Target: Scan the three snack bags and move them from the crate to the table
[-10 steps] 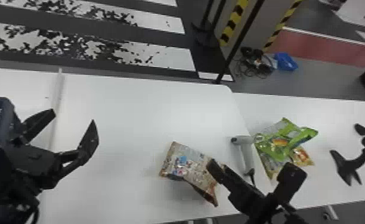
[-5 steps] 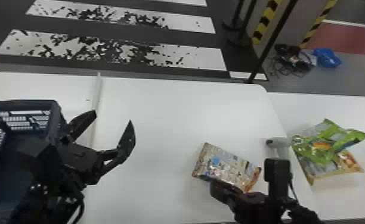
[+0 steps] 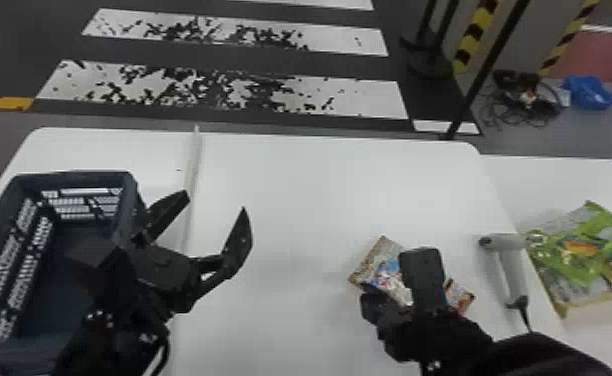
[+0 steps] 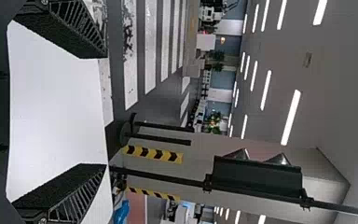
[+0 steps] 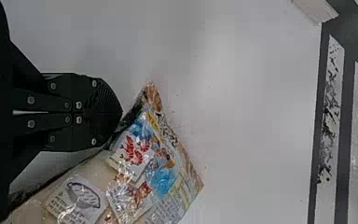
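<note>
In the head view my left gripper (image 3: 215,202) stands open beside the crate (image 3: 132,200). White table lies behind the open left gripper (image 4: 105,111) in the left wrist view. My right gripper (image 3: 394,275) is over a multicoloured snack bag (image 3: 387,267) on the table (image 3: 290,200), partly covering it. The right wrist view has the right gripper (image 5: 120,112) shut, its fingertips at the edge of the snack bag (image 5: 156,163); the bag's edge is pinched between them. A grey scanner (image 3: 507,265) rests right of that bag. Green and yellowish snack bags (image 3: 570,255) overlap at the right.
A pale raised strip (image 3: 194,165) crosses the table between the crate and the middle. The scanner's cable runs toward the near edge. Beyond the far edge stand dark posts, and a blue bag (image 3: 590,92) lies on the floor.
The head view has swung left, bringing more of the crate into sight. My right gripper has come farther over the multicoloured bag, and its fingers have closed. The left gripper remains open.
</note>
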